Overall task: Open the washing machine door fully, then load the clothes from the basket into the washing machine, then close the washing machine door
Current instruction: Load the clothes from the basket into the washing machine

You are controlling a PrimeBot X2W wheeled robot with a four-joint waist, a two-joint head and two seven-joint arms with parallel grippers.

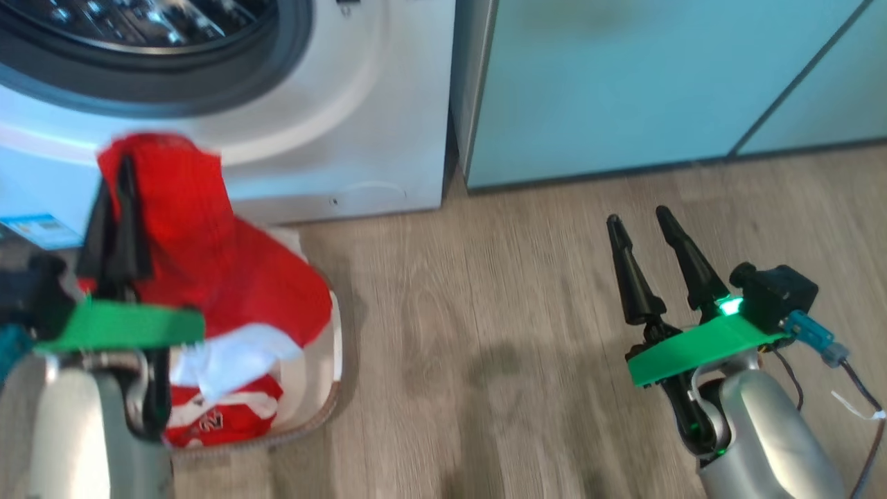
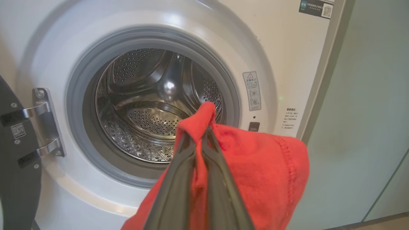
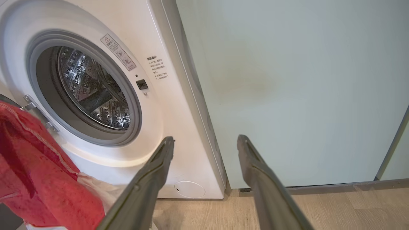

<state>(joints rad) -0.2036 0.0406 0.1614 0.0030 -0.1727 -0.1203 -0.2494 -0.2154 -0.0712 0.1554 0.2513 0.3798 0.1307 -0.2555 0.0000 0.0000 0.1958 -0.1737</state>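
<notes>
My left gripper (image 1: 118,173) is shut on a red garment (image 1: 208,249), which hangs from it above the basket (image 1: 324,409). In the left wrist view the gripper (image 2: 198,135) pinches the red garment (image 2: 255,172) just in front of the washing machine's (image 2: 287,64) open steel drum (image 2: 150,108). The black-rimmed door (image 2: 16,166) is swung wide on its hinge (image 2: 44,121) at the left edge. More red and white clothes (image 1: 222,416) lie in the basket. My right gripper (image 1: 644,218) stands open and empty over the floor; the right wrist view shows its fingers (image 3: 159,166) spread.
Pale green cabinets (image 1: 624,83) stand right of the washer, meeting it at a narrow gap. Wooden floor (image 1: 485,312) stretches between the basket and my right arm. A round flap (image 1: 374,190) and a blue sticker (image 1: 38,229) sit low on the washer's front.
</notes>
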